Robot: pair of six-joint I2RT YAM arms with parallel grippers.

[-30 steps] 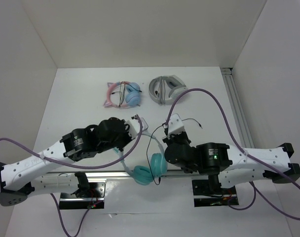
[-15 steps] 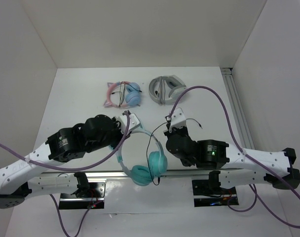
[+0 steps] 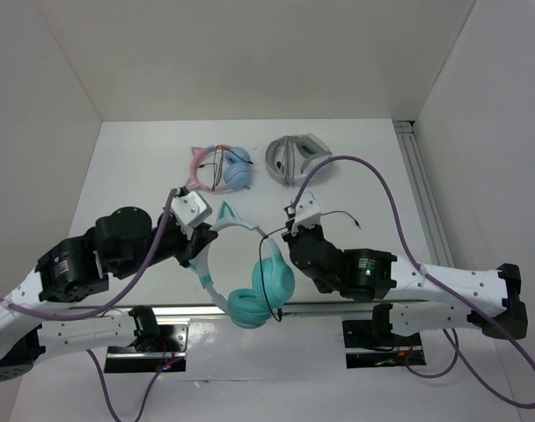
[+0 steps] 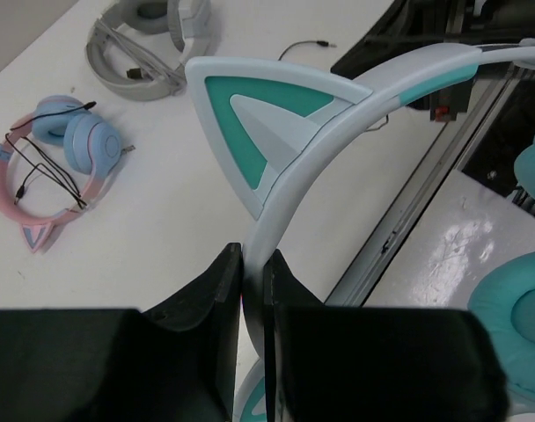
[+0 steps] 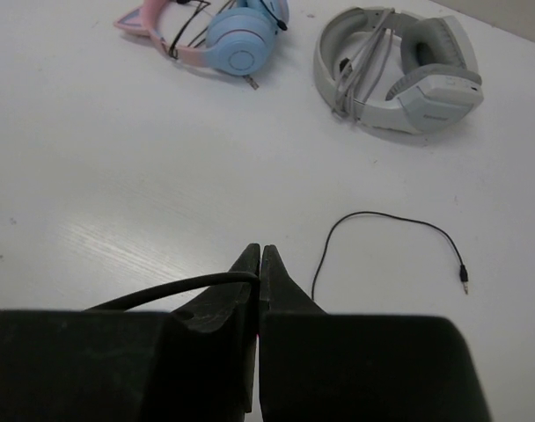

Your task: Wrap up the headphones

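Left end effector (image 4: 252, 264) is shut right down on the headband (image 4: 355, 105) of the headphones (image 3: 272, 280). In the left wrist view the pale band runs straight in between the two black fingers, and one teal-and-white cat ear (image 4: 259, 114) sits on the band just past the tips. So it's a proper pinch on the band, not just a touch.

Right end effector (image 5: 259, 257) is closed just as tight, fingers basically meeting. It has the thin black cable (image 5: 188, 286) nipped between the tips, coming in from the left of its wrist view. Just past the fingers a loose bit of cable curls over the worktop (image 3: 144, 176) and ends in the plug (image 5: 464, 280).

The headphones themselves are in the middle, between the two arms. The headband arches toward the left arm and the two teal ear cups (image 3: 250, 306) sit down by the near edge, over the rail there. From above, the cable runs from the cups up to the right end effector.

Further back on the worktop, well apart from all this, are the pink headphones (image 3: 219, 167), with their own cable lying across them, and the grey headphones (image 3: 294, 156) next to them.
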